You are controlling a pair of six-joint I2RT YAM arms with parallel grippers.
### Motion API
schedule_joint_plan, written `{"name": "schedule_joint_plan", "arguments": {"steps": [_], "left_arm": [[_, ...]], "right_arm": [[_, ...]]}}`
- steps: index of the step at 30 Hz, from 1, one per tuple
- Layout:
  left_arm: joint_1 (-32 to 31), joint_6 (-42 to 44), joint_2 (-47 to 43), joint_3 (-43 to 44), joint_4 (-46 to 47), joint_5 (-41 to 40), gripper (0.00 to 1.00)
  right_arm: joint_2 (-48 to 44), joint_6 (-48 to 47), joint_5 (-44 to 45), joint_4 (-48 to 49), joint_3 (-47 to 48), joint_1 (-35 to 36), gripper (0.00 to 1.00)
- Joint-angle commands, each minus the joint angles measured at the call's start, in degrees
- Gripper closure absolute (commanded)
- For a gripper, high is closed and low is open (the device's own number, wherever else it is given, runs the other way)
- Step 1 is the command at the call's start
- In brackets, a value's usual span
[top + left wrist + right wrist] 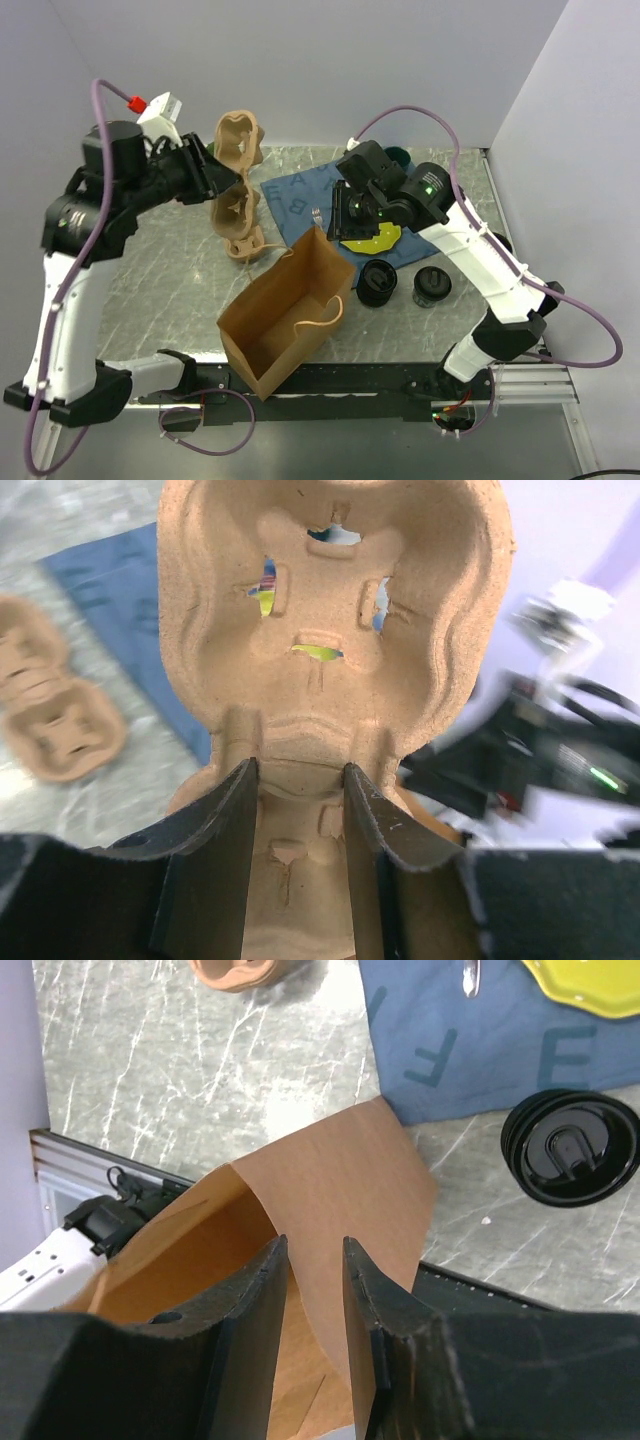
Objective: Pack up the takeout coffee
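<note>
Two black lidded coffee cups [377,283] [433,286] stand on the table right of the open brown paper bag [290,310]. One cup shows in the right wrist view [572,1147]. My right gripper [345,215] hovers at the bag's far top edge; its fingers [315,1245] stand slightly apart with the bag's wall [340,1180] between them. My left gripper [222,180] is shut on a tan cardboard cup carrier [238,150] and holds it upright above the table; the carrier [330,610] fills the left wrist view beyond the gripper [300,770].
A second tan carrier [245,243] lies on the table by the bag's far corner and also shows in the left wrist view [60,720]. A blue cloth [300,200] holds a yellow plate [375,238] and a small utensil [318,213]. A dark green mug [395,155] stands behind the right arm.
</note>
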Motion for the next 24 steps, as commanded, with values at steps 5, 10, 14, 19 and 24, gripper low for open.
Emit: {"name": "schedule_joint_plan", "arguments": {"steps": [5, 10, 14, 19, 24], "left_arm": [[-0.26, -0.29, -3.00, 8.46, -1.32, 14.65, 0.84], [-0.26, -6.33, -8.00, 5.06, 5.44, 22.73, 0.82], [-0.26, -9.95, -12.75, -0.31, 6.43, 25.82, 0.82], [-0.26, -10.05, -15.58, 1.50, 2.92, 27.40, 0.80], [-0.17, -7.32, -12.85, 8.55, -8.15, 25.48, 0.83]], "right_arm": [[0.49, -4.47, -1.79, -6.49, 3.66, -0.85, 0.60], [0.14, -4.91, -2.76, -5.43, 3.83, -1.03, 0.57], [-1.00, -4.91, -2.58, -5.08, 4.19, -1.46, 0.57], [-4.07, -5.00, -2.06, -3.50, 1.12, -2.08, 0.57], [-6.54, -4.56, -1.18, -1.92, -2.22, -2.69, 0.57]]}}
